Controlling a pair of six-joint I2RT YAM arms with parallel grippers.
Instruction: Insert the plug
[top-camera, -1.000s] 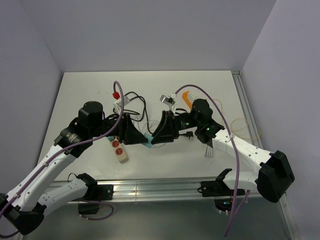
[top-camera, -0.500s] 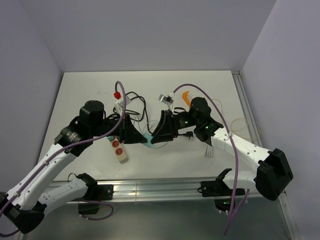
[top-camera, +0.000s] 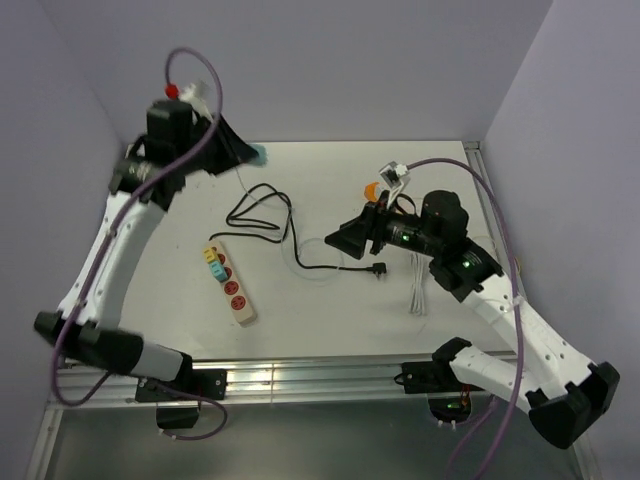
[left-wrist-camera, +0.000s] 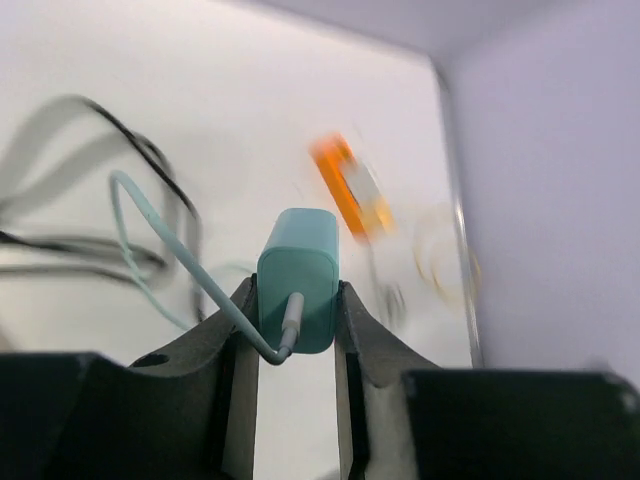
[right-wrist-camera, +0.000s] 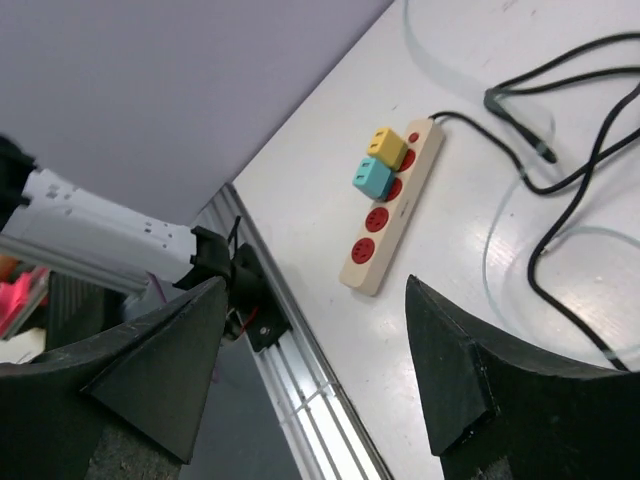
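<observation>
Teal charger plug (left-wrist-camera: 298, 280) is pinched between the left gripper's (left-wrist-camera: 297, 302) jaws, thin cable (left-wrist-camera: 160, 240) trailing off it, carried high over the table. Looks like the carry step. The power strip (right-wrist-camera: 392, 205) lies well below it, just beyond the right gripper (right-wrist-camera: 315, 295), which gapes wide and empty. Next job: carry the plug and its cable on to the far left of the table, away from the strip.

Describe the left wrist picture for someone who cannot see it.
The left gripper clamps a teal charger plug between its dark fingers, a pale cable trailing from it. Behind, blurred, lie black cords and an orange object on a white table.
</observation>
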